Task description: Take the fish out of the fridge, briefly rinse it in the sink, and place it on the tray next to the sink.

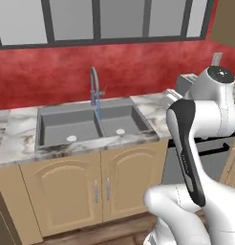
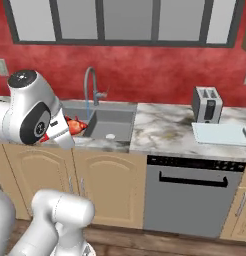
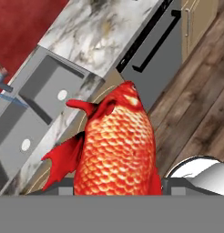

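The red-orange fish (image 3: 116, 145) stands large in the hand view, head up, with my gripper (image 3: 117, 189) shut on its lower body. In the right base view the fish (image 2: 75, 125) pokes out from behind my arm, over the left end of the sink (image 2: 107, 122). The two-basin grey sink (image 1: 90, 125) has a thin blue stream running from its arched faucet (image 1: 94, 81). A pale tray (image 2: 220, 134) lies on the counter to the sink's right. The fridge is out of view.
A toaster (image 2: 207, 104) stands behind the tray. A dishwasher (image 2: 195, 195) with a dark bar handle sits under the marble counter (image 2: 162, 131). Wooden cabinet doors (image 1: 81, 191) are below the sink, over a wood floor (image 3: 200, 118).
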Robot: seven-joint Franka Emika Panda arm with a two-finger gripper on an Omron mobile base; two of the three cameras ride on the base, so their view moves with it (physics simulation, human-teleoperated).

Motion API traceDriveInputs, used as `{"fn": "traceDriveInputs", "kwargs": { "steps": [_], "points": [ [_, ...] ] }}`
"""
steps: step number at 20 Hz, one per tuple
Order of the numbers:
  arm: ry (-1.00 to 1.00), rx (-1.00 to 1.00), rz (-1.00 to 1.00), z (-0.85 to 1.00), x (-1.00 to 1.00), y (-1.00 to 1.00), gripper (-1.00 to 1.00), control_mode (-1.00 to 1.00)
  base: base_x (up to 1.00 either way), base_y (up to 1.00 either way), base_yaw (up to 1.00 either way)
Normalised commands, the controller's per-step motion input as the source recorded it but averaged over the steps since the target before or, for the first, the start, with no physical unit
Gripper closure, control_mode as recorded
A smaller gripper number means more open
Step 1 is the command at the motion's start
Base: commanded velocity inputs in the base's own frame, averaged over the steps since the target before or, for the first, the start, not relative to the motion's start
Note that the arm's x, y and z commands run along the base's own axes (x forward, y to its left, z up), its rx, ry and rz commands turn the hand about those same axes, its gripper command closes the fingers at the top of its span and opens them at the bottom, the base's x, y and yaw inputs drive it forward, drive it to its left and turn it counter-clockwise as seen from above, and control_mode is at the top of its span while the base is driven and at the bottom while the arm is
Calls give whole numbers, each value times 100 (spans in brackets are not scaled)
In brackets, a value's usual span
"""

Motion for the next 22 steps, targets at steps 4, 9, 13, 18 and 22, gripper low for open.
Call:
{"fn": "traceDriveInputs", "kwargs": {
  "steps": [4, 9, 13, 18, 22],
  "points": [
    [0, 0, 0, 0, 0, 0, 100, 100, 100, 0, 5],
    [0, 0, 0, 0, 0, 0, 100, 100, 94, 0, 10],
    [0, 0, 0, 0, 0, 0, 100, 100, -11, 0, 8],
    [0, 0, 0, 0, 0, 0, 100, 100, -88, 0, 1],
    [0, 0, 0, 0, 0, 0, 100, 100, -28, -1, 0]
  ]
}}
